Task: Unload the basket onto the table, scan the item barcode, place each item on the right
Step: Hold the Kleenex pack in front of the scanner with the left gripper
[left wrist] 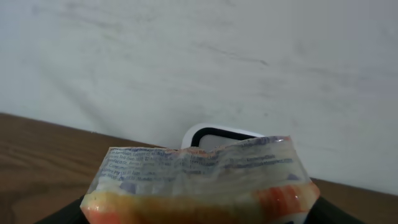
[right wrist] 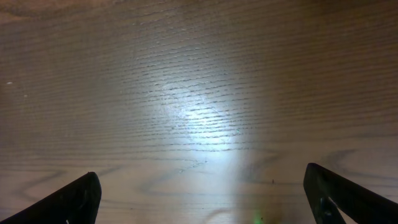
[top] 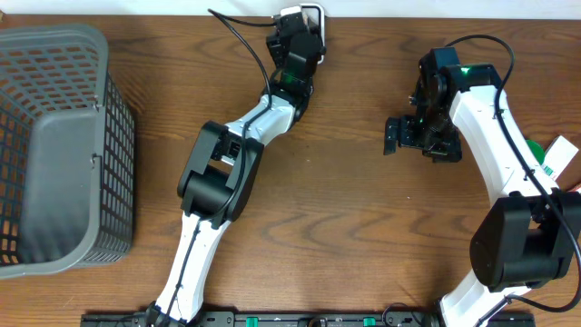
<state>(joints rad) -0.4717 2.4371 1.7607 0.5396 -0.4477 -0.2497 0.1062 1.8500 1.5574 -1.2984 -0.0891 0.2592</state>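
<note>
The left gripper (top: 296, 44) is out at the far edge of the table (top: 363, 236). Its fingers are closed partway on a crinkly packet (left wrist: 199, 183) with a clear top and an orange band, held just in front of the white, black-rimmed scanner (left wrist: 219, 135) by the wall. Over to the right, the right gripper (right wrist: 200, 199) hangs above bare wood, jaws spread wide, holding nothing. A grey basket (top: 116, 154) sits at the left.
</note>
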